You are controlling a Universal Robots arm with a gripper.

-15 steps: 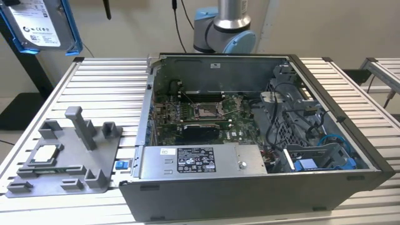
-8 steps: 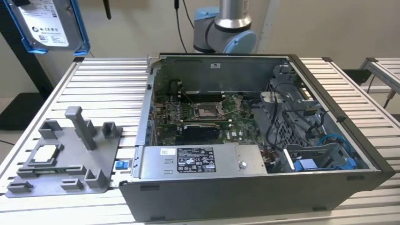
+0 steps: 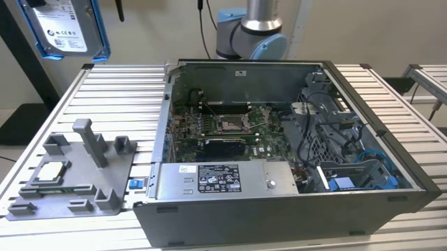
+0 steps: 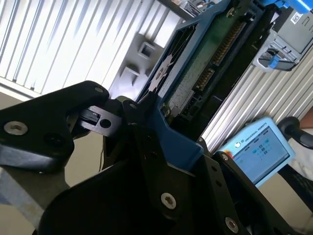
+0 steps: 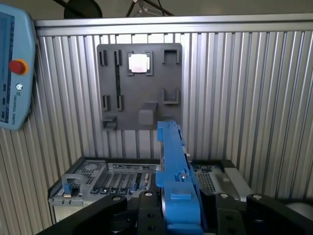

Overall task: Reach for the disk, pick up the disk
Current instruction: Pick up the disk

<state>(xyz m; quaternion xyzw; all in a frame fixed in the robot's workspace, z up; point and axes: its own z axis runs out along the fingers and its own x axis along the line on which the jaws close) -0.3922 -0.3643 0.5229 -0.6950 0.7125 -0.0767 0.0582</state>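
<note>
The disk (image 3: 66, 29), silver-grey with a white label in a blue bracket, hangs high in the air at the exterior view's upper left, above the table's far left corner. In the first wrist view the disk (image 5: 174, 176) shows edge-on as a blue bracket rising between my black fingers (image 5: 146, 203). My gripper (image 5: 181, 208) is shut on its upper end. In the second wrist view the disk's (image 4: 205, 63) green circuit-board side shows, and the gripper (image 4: 144, 115) clamps the blue frame at its end.
An open computer case (image 3: 279, 214) fills the middle of the slatted aluminium table (image 3: 119, 89). A grey fixture plate (image 3: 73, 180) holding a small square silver chip (image 3: 49, 171) lies at the exterior view's left. A teach pendant (image 5: 14, 68) is beside the table. The arm's base (image 3: 250, 31) stands behind the case.
</note>
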